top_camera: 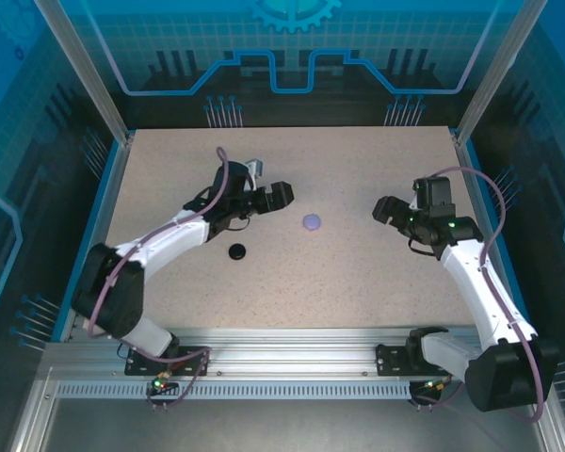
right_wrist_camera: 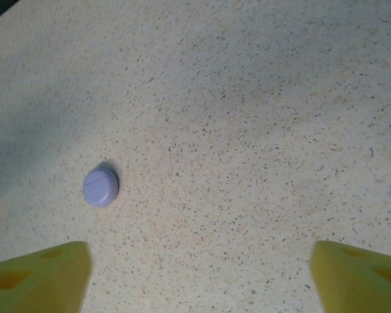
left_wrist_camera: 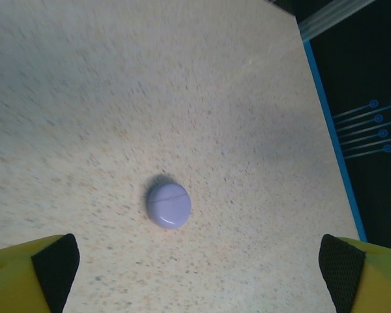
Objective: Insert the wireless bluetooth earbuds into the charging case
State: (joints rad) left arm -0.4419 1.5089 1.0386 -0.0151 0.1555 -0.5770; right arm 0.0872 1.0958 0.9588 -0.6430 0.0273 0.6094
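- Lavender case (top_camera: 311,222), shut, at 9 o'clock of right gripper (top_camera: 384,209); judged light, slick.
- To be pinched across rim.
- Left gripper (top_camera: 281,195) and right gripper jaws spread wide, empty.

The table (top_camera: 358,273) looks speckled and dull, like stone. The purple case (left_wrist_camera: 169,205) is smooth, maybe plastic. Black finger pads (left_wrist_camera: 57,264) look rough.

Left arm (top_camera: 160,240): bending at the elbow, reaching forward and inward. Left pincer (top_camera: 281,194): pointing right, jaws standing wide apart, gripping nothing. Right arm (top_camera: 480,282): stretching forward, leaning inward. Right pincer (top_camera: 384,209): pointing left, jaws gaping wide, gripping nothing.
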